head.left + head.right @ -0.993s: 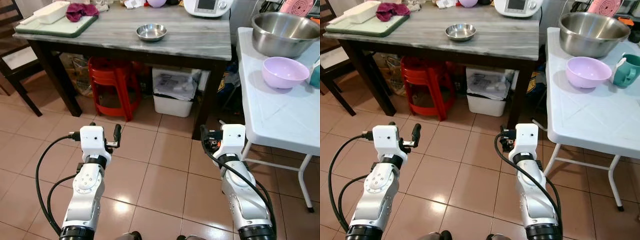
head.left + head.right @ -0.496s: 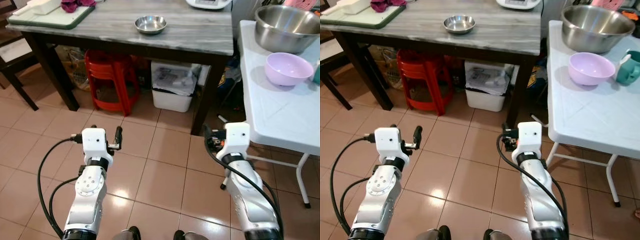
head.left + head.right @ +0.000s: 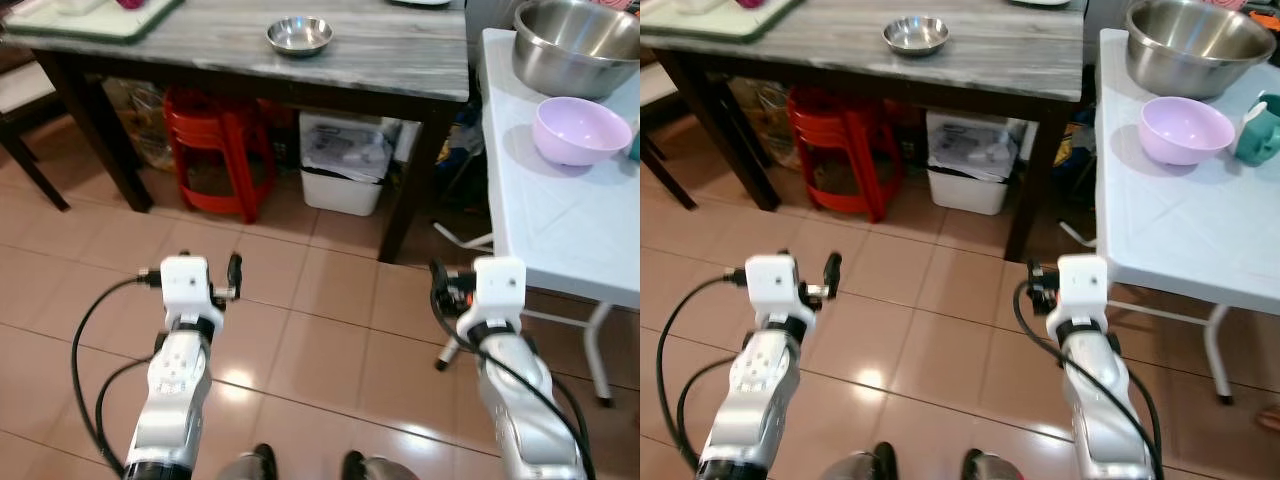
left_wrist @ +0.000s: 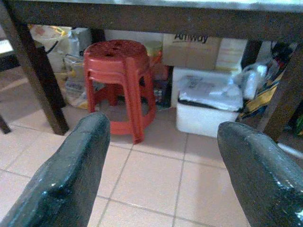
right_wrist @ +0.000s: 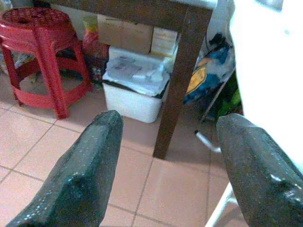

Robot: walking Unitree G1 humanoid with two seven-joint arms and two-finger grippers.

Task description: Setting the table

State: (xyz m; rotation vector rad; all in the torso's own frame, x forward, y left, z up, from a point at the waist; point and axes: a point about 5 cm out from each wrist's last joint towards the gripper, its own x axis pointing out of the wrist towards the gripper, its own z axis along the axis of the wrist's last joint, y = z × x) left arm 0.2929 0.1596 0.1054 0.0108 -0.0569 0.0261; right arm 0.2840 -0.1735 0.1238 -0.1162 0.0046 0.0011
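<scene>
In the left eye view, a dark table (image 3: 300, 75) with a grey top runs along the far side, a small steel bowl (image 3: 299, 34) near its front edge. A white table (image 3: 560, 230) juts in at right, its near left edge just beside the right arm; on it sit a lilac bowl (image 3: 582, 130) and, farther, a big steel bowl (image 3: 575, 58). Tiled floor (image 3: 320, 330) lies open between the arms.

In the right eye view, a teal mug (image 3: 1262, 128) stands right of the lilac bowl, and a red stool (image 3: 840, 150) and white bin (image 3: 965, 180) sit under the dark table.

In the left wrist view, the left gripper (image 4: 161, 175) has its fingers wide apart, empty, over floor.

In the right wrist view, the right gripper (image 5: 165, 175) is likewise spread and empty, near the dark table's leg (image 5: 177, 80).
</scene>
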